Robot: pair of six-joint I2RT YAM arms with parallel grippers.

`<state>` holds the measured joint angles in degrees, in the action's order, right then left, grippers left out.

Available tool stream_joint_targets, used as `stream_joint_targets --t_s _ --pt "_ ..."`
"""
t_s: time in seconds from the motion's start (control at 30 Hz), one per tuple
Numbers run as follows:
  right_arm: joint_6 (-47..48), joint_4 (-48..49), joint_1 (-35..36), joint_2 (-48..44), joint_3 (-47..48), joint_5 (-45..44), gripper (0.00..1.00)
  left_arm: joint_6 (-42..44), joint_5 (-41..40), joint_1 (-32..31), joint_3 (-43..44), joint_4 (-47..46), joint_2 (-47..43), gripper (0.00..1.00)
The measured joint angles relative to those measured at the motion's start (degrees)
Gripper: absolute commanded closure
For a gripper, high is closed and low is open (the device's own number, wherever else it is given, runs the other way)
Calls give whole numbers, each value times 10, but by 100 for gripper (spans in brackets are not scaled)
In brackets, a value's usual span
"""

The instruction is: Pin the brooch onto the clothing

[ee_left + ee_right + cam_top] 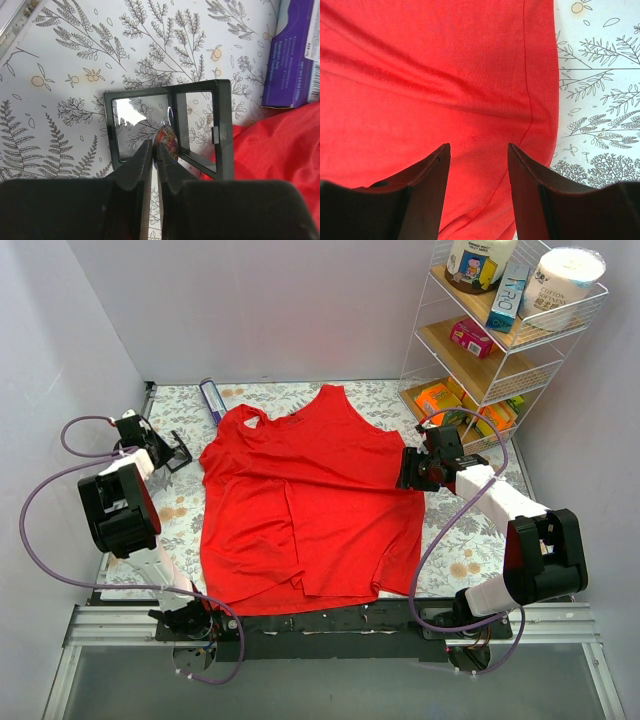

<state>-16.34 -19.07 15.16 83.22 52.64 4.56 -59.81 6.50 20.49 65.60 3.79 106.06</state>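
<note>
The red tank top [310, 500] lies flat in the middle of the table. My left gripper [155, 145] is at the table's left, beside the top's left shoulder, and shows in the top view [170, 450]. It is shut on the brooch [167, 140], a small round disc seen edge-on with a dark rim and a colourful face. It holds the brooch just above an open black-framed clear case [200, 87]. My right gripper [477, 150] is open and empty, its fingers straddling the top's right side hem [535, 115]. It also shows in the top view [408, 470].
A purple box [212, 398] lies at the back left by the top's shoulder, also in the left wrist view [295, 50]. A white wire shelf [500, 330] with packets and jars stands at the back right. The table has a leaf-print cloth [75, 60].
</note>
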Motion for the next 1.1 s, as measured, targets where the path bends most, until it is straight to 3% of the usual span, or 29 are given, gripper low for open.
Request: stream_joint_targets --t_s 0.6,0.9,1.1 --pt "0 0 4 0 0 2 43 0 -1 0 -24 -7 -70 100" --pt "2 -3 25 -4 4 5 43 4 5 -1 -72 21 -218 100" --pt "4 -2 93 -26 37 0 42 0 28 -1 -136 55 -323 100"
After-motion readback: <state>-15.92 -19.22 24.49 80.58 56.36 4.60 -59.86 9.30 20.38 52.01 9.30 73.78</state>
